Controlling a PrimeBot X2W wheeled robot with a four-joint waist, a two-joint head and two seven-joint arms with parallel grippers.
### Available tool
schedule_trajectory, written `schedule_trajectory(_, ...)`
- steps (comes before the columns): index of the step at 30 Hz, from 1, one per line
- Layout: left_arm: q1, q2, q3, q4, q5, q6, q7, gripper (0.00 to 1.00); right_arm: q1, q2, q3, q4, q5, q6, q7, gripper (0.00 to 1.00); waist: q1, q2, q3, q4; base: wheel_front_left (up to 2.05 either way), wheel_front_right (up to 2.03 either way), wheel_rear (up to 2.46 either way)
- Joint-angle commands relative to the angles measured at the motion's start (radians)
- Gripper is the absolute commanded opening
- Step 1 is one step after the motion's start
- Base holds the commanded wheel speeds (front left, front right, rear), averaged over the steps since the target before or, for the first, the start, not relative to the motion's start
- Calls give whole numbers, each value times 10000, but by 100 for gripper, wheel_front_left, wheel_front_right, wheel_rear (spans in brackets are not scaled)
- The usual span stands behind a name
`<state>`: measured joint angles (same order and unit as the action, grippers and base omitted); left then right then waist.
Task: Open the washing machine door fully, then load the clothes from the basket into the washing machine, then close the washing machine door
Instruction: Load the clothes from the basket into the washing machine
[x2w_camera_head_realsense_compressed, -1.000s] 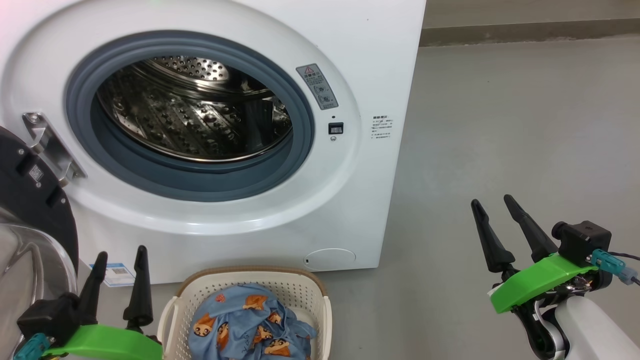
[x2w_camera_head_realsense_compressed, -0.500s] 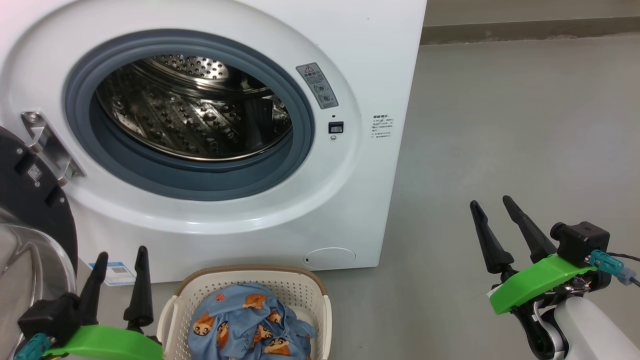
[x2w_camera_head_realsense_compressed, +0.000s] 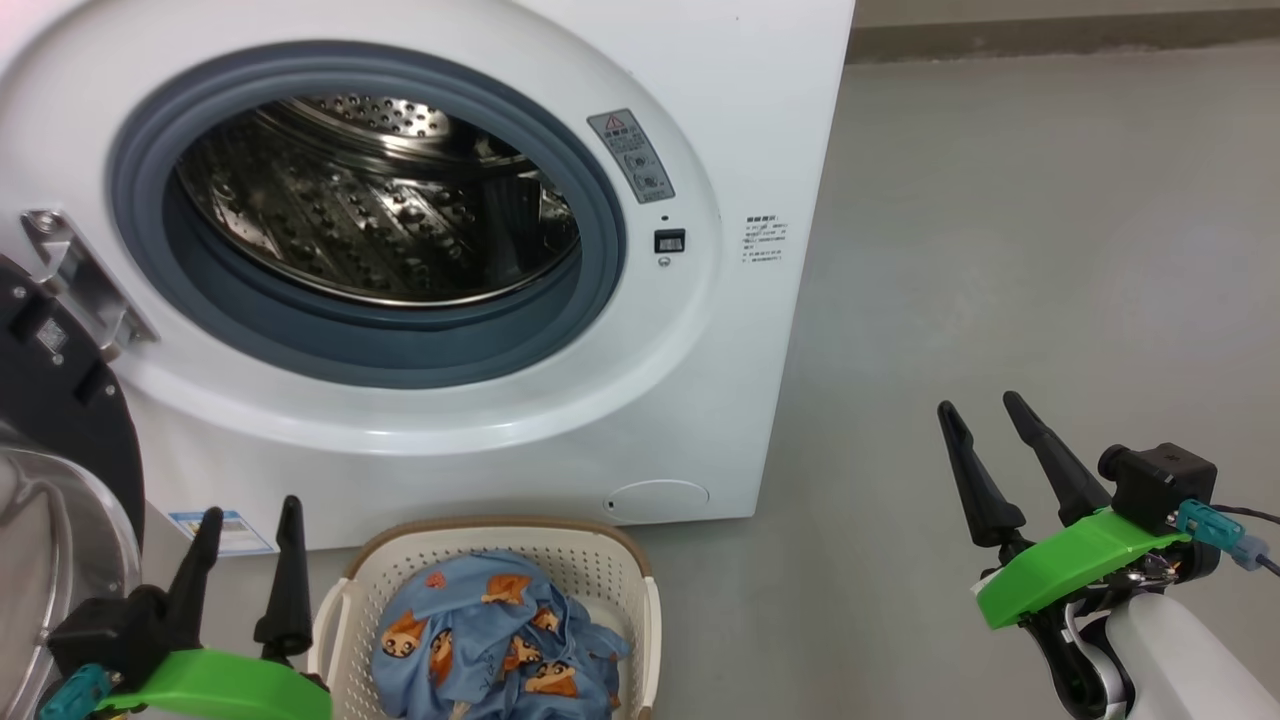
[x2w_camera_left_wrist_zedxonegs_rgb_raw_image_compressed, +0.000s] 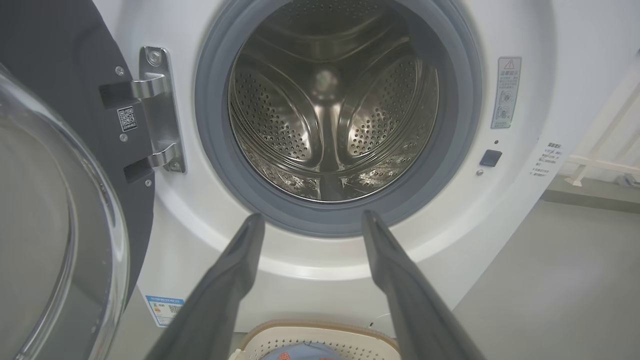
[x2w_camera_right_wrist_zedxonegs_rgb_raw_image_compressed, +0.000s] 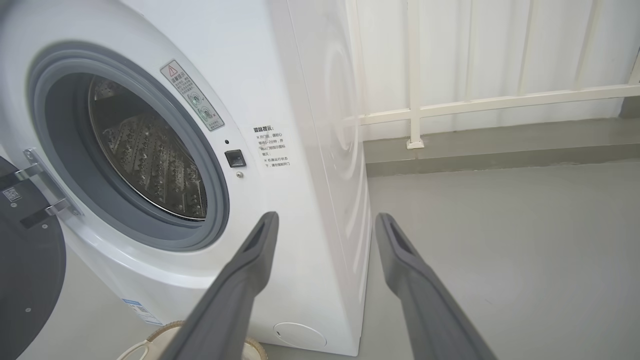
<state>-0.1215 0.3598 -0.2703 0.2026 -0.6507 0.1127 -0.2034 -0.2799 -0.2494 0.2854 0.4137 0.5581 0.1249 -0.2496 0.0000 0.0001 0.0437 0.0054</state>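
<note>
The white washing machine (x2w_camera_head_realsense_compressed: 760, 120) stands in front of me with its steel drum (x2w_camera_head_realsense_compressed: 370, 210) exposed inside the grey-blue ring. Its door (x2w_camera_head_realsense_compressed: 60, 440) hangs swung out at the far left, black rim and glass bowl (x2w_camera_left_wrist_zedxonegs_rgb_raw_image_compressed: 45, 235) facing me. On the floor below the opening sits the cream basket (x2w_camera_head_realsense_compressed: 640, 600) holding light blue cartoon-print clothes (x2w_camera_head_realsense_compressed: 490, 640). My left gripper (x2w_camera_head_realsense_compressed: 250, 520) is open, left of the basket, nothing between its fingers. My right gripper (x2w_camera_head_realsense_compressed: 980, 405) is open over bare floor to the machine's right.
Grey floor (x2w_camera_head_realsense_compressed: 1050, 250) stretches right of the machine. A white railing (x2w_camera_right_wrist_zedxonegs_rgb_raw_image_compressed: 475, 102) and wall stand behind it in the right wrist view. The door's metal hinge (x2w_camera_left_wrist_zedxonegs_rgb_raw_image_compressed: 157, 110) sits left of the opening. A round white flap (x2w_camera_head_realsense_compressed: 657, 497) is low on the front.
The whole head picture has shifted slightly, so the camera has moved: machine and basket sit a little higher in view. Both grippers stay open and keep their places.
</note>
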Motion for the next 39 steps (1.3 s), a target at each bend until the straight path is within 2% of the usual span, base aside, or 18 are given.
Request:
schedule_trajectory(1,-490,295,307,-143,-87,82,-10,100,-363,-27,120,-202,-135,58,-122,100,0,-1,115,-35,0,0,0)
schedule_trajectory(9,-841,167,40,282,-55,-39,90,100,-543,8,37,-225,-233,58,-122,100,0,-1,850,-92,0,0,0)
schedule_trajectory(15,-1244,18,-177,1132,-153,-293,247,100,-741,79,-73,-265,-355,58,-122,100,0,-1,1606,-244,0,0,0)
schedule_trajectory(34,-3923,-546,-846,5769,-151,-1840,-41,100,-1587,584,-444,-907,-997,58,-122,100,0,-1,4589,-946,0,0,0)
schedule_trajectory(39,-4564,-593,-1014,6892,-111,-2104,-113,100,-1747,680,-524,-1060,-1125,58,-122,100,0,-1,5099,-1096,0,0,0)
